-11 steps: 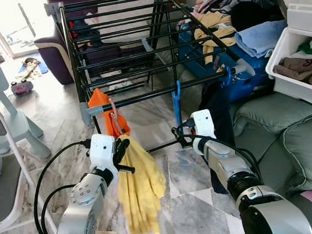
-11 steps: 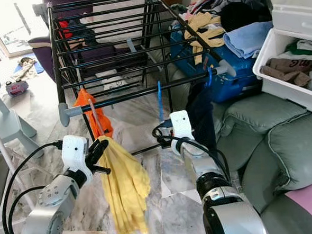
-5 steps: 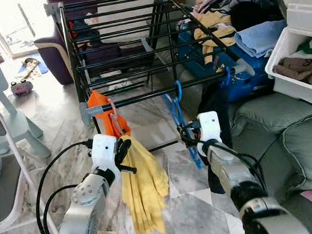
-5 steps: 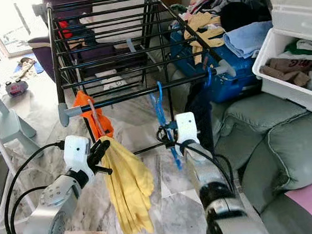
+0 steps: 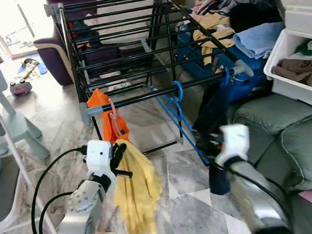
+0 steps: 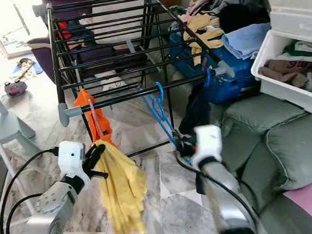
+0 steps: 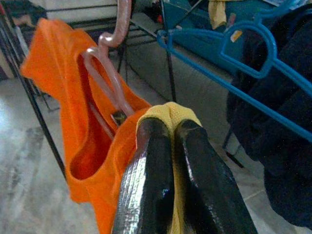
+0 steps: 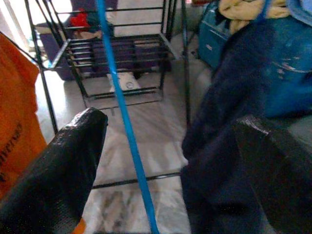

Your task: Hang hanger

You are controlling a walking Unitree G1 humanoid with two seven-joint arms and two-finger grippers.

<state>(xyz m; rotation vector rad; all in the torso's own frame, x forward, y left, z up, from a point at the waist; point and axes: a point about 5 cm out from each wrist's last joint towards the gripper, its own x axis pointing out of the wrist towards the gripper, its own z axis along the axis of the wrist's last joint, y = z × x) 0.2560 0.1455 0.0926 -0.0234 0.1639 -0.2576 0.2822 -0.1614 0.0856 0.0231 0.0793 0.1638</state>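
Right claw (image 6: 185,147) withdrawn; marble floor (image 5: 145,112), green sofa (image 5: 284,135).

So the two eye views sit up on the head, looking forward and down over both silver arms at the black drying rack (image 5: 125,50) and the marble floor (image 5: 66,117). They're basically the same shot, just nudged sideways, so rack, grey-green sofa (image 6: 284,141) and white bin (image 5: 295,60) turn up in both. The left wrist view rides right behind the left tool (image 7: 170,161), super close, facing the orange cloth (image 7: 73,107) and pink hanger (image 7: 114,58) on the rack. The right wrist view looks out between the right tool's (image 8: 165,161) spread fingers toward the rack. Both wrist views catch the blue hanger (image 8: 122,122), which the eye views see from above.
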